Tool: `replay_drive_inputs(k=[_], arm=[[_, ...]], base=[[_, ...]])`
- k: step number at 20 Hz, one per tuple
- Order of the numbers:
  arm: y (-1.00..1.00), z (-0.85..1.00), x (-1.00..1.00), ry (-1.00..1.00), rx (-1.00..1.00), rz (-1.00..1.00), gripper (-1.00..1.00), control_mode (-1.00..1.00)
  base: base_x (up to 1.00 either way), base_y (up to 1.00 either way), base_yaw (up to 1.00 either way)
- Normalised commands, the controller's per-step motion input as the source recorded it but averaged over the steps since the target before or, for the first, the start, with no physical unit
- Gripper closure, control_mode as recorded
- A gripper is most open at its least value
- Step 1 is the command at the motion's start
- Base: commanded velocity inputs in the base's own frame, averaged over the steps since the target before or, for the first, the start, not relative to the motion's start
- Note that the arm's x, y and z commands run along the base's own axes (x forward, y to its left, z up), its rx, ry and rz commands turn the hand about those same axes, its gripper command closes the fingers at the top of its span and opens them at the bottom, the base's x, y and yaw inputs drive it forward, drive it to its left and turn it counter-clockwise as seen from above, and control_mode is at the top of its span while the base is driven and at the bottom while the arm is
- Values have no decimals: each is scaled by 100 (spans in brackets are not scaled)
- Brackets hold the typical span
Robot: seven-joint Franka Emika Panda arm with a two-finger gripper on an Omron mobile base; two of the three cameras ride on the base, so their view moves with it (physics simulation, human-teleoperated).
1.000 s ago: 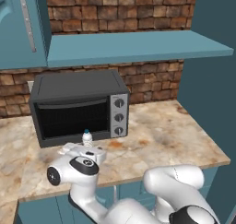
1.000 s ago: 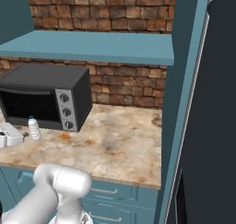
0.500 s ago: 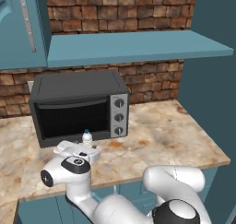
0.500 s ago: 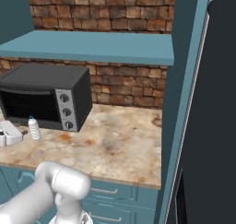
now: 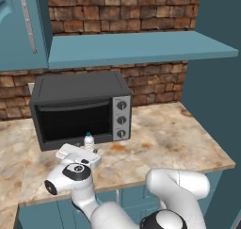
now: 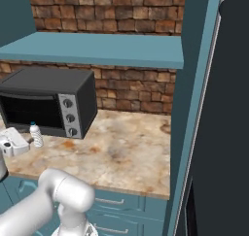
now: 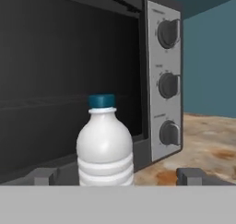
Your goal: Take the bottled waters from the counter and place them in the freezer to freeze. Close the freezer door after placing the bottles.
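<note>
Whitish ribbed plastic water bottle (image 7: 105, 144) with a dark teal cap stands upright on the beige marble-patterned counter (image 5: 164, 138), just in front of the boxy black toaster oven (image 5: 80, 108), near its grey panel of three round knobs (image 7: 168, 85). Two-finger gripper (image 7: 117, 176), jaws spread wide apart, sits level with the bottle, one dark fingertip either side, holding nothing.

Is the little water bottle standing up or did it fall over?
Standing up. The bottle rests on the counter with its blue cap on top, right in front of the toaster oven.
</note>
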Motion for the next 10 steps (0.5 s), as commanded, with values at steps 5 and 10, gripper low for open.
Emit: replay_drive_inputs(k=[5, 10], arm=[[0, -1, 38, 0, 0, 0, -100, -100], [0, -1, 26, 0, 0, 0, -100, -100]], base=[[0, 0, 0], [0, 0, 0]])
